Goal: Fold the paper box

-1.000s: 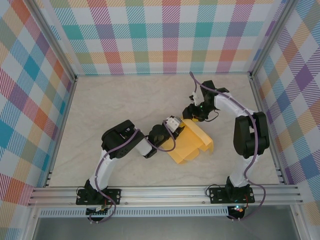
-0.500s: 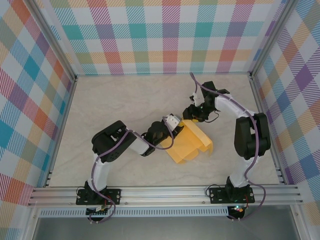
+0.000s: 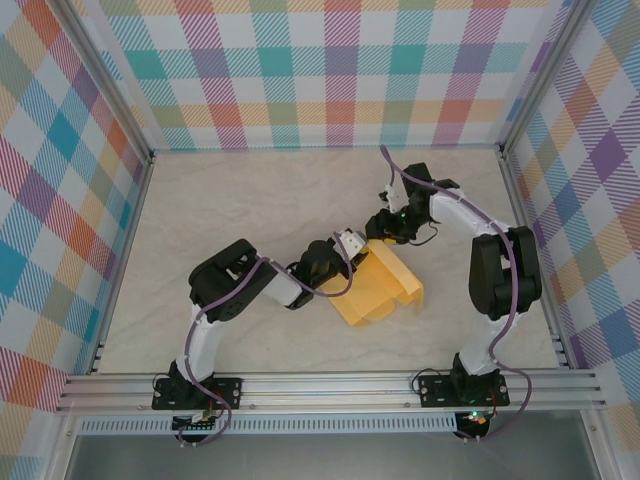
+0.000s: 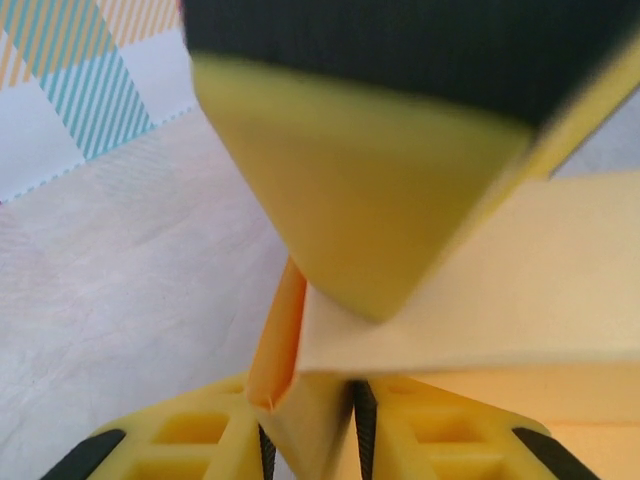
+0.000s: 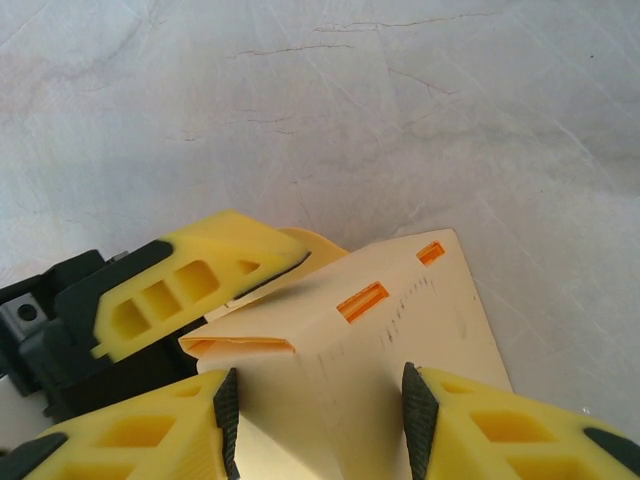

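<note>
Table point(image 3: 250, 200) carries the box point(image 3: 385, 290) near its middle, partly folded. Right gripper point(image 5: 318, 405), about half open, clasps the box's end between both pads. Left gripper point(image 4: 308, 440), nearly closed, pinches a flap edge.

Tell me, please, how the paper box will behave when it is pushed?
Probably floppy: the paper box is thin card, and its flap bends where the left hand pinches it. Likely light, so a push would slide it over the smooth table.
</note>
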### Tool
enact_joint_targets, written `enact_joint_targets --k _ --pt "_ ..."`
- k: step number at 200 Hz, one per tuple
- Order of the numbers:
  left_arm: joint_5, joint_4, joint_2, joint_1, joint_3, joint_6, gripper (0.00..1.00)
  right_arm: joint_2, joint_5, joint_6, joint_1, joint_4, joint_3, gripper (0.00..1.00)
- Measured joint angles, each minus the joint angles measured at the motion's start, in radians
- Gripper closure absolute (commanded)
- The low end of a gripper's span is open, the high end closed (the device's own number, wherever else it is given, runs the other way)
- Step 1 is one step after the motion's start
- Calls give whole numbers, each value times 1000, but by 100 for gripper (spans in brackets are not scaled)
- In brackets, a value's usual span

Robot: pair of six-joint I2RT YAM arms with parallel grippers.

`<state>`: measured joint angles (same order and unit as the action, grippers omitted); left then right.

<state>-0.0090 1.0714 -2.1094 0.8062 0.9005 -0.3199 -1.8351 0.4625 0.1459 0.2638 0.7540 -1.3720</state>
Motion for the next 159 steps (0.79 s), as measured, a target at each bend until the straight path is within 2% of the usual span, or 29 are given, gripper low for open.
enact_joint_targets --k 23,59,126,159 --pt "30 -106 9 -13 32 -16 82 0 -2 1 0 -7 0 53" --pt "64 -262 9 -29 130 -14 84 0 -16 5 -11 -40 -1 53" --pt "79 -317 9 -37 170 -2 75 0 -16 9 -13 -56 0 56" --pt "92 -291 8 -38 167 26 75 0 1 12 -11 -58 3 59"
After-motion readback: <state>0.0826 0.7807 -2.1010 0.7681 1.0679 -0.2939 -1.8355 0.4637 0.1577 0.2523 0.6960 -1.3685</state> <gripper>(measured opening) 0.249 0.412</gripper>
